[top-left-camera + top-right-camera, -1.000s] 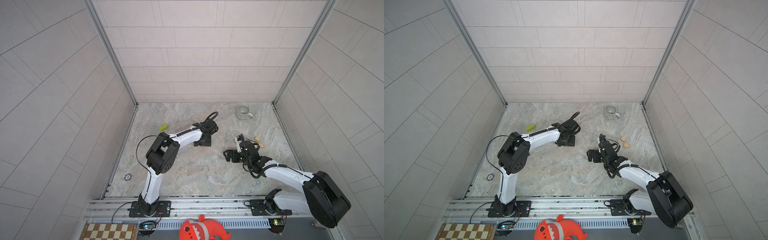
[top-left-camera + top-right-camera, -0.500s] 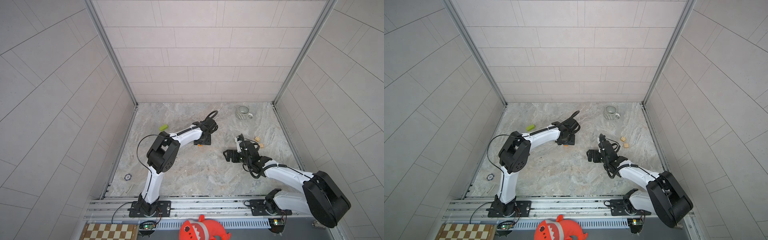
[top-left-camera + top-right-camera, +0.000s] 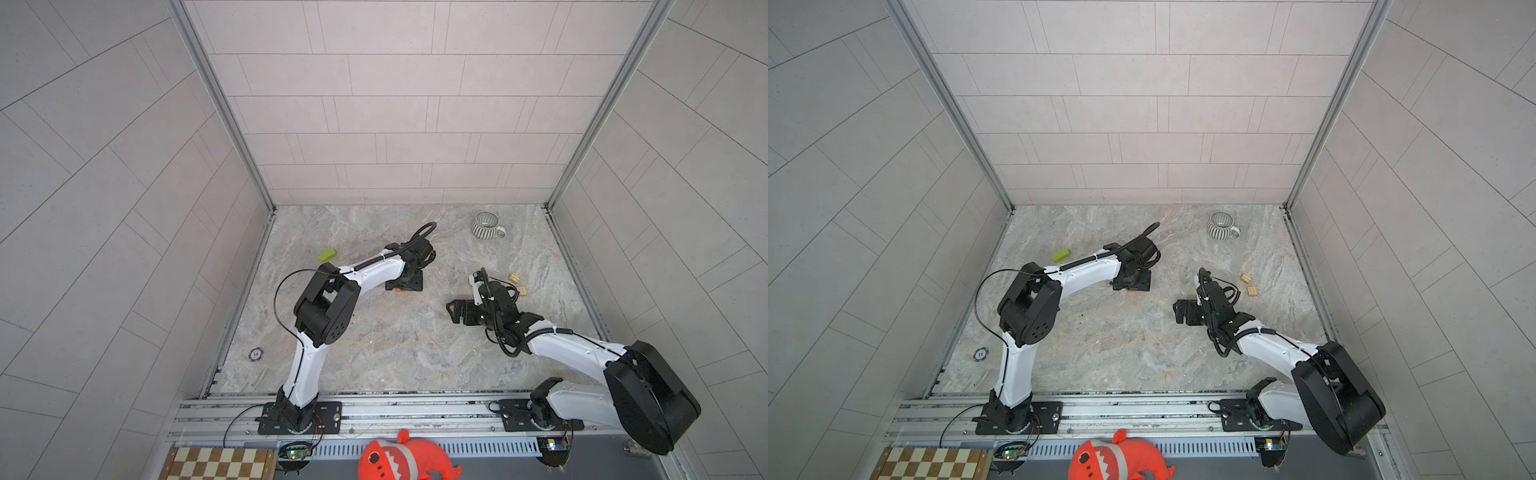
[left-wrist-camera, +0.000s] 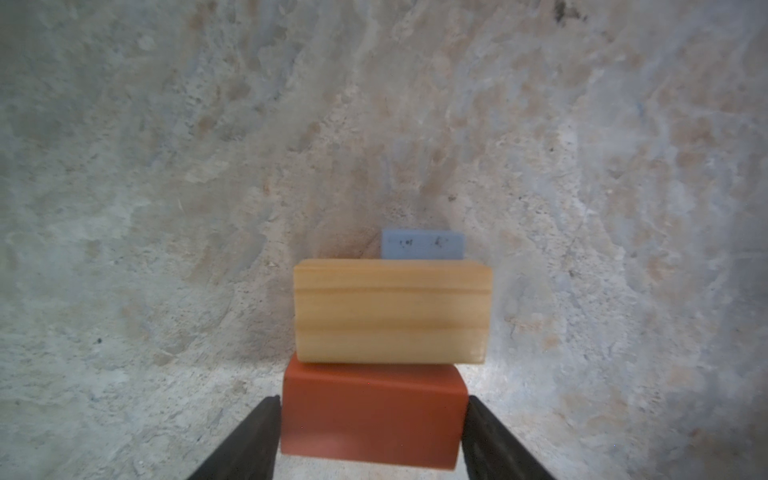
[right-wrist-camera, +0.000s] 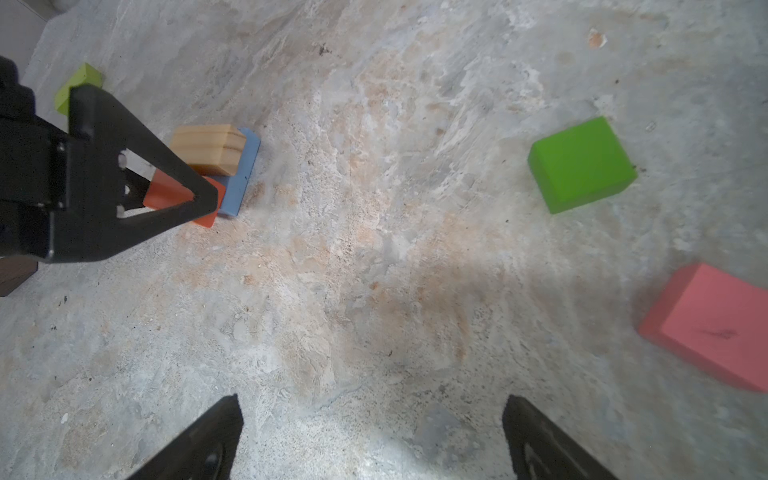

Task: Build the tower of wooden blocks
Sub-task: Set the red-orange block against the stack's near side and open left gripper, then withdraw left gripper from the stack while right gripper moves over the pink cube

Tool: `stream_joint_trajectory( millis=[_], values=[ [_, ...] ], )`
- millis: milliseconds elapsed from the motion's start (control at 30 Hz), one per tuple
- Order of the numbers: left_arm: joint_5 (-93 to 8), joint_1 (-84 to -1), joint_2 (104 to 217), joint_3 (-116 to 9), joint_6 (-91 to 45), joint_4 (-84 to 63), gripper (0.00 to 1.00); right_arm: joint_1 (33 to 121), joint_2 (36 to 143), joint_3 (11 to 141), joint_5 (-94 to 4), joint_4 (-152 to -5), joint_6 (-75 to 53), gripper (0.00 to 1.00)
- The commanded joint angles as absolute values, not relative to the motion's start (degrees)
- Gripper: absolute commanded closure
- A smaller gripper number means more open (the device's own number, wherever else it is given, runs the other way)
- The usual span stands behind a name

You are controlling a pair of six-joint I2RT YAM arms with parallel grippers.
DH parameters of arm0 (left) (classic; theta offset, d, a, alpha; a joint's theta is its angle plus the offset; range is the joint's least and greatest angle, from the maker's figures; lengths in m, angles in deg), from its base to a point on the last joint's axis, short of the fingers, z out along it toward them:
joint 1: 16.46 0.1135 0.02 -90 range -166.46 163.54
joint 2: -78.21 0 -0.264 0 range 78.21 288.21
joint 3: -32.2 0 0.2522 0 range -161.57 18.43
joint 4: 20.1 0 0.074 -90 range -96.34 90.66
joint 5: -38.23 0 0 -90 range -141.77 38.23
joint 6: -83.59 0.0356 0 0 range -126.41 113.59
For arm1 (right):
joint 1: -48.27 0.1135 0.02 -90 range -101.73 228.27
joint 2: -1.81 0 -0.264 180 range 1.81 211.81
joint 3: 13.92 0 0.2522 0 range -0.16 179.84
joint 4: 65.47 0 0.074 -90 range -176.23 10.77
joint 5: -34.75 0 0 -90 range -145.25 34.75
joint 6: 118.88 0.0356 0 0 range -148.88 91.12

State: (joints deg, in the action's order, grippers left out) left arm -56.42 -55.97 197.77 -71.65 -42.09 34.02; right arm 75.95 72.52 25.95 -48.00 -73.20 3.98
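My left gripper (image 4: 372, 405) points down at mid-table, its fingers pressed against both sides of an orange block (image 4: 372, 415). The orange block lies on the table against a flat blue block (image 5: 243, 174), and a tan block (image 4: 390, 309) sits on the blue one. In a top view only an orange sliver (image 3: 400, 291) shows under the left gripper (image 3: 405, 286). My right gripper (image 5: 370, 407) is open and empty, low over bare table. A bright green block (image 5: 582, 164) and a pink block (image 5: 715, 328) lie ahead of it.
A lime-green block (image 3: 327, 254) lies at the left behind the left arm. Two small tan blocks (image 3: 518, 284) lie right of the right gripper (image 3: 453, 309). A striped mug (image 3: 487, 225) stands at the back right. A poker chip (image 3: 256, 354) lies near the front left edge.
One second ago the left gripper hid the orange block from above; an orange edge now shows under it. The left wrist has shifted slightly. The right arm has not moved.
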Motion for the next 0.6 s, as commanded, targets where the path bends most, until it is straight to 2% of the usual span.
stream_joint_trajectory(
  millis=[0,33,100,367,500,567],
  values=[
    [-58.04,-55.72,195.13,-72.57,-41.31,37.14,0.2,75.66,72.52,25.88,-49.19,-73.59,4.07,0.01],
    [-58.39,-55.71,194.14,-72.18,-41.3,37.34,0.18,75.67,72.71,26.12,-49.4,-73.97,3.86,0.03],
    [-59.19,-55.73,190.81,-70.76,-41.22,37.23,0.01,75.68,72.22,27.47,-50.97,-76.92,3.25,0.05],
    [-58.57,-55.68,173.75,-59.57,-41.54,33.75,0.0,73.51,64.26,32.58,-58.12,-89.86,1.93,0.09],
    [-57.48,-55.69,164.78,-50.69,-42.33,29.21,0.0,70.58,63.44,34.35,-57.06,-94.26,2.0,0.1],
    [-57.55,-55.7,160.53,-46.29,-42.91,27.56,0.0,67.84,64.28,36.63,-55.65,-97.72,1.5,0.15]
  ],
)
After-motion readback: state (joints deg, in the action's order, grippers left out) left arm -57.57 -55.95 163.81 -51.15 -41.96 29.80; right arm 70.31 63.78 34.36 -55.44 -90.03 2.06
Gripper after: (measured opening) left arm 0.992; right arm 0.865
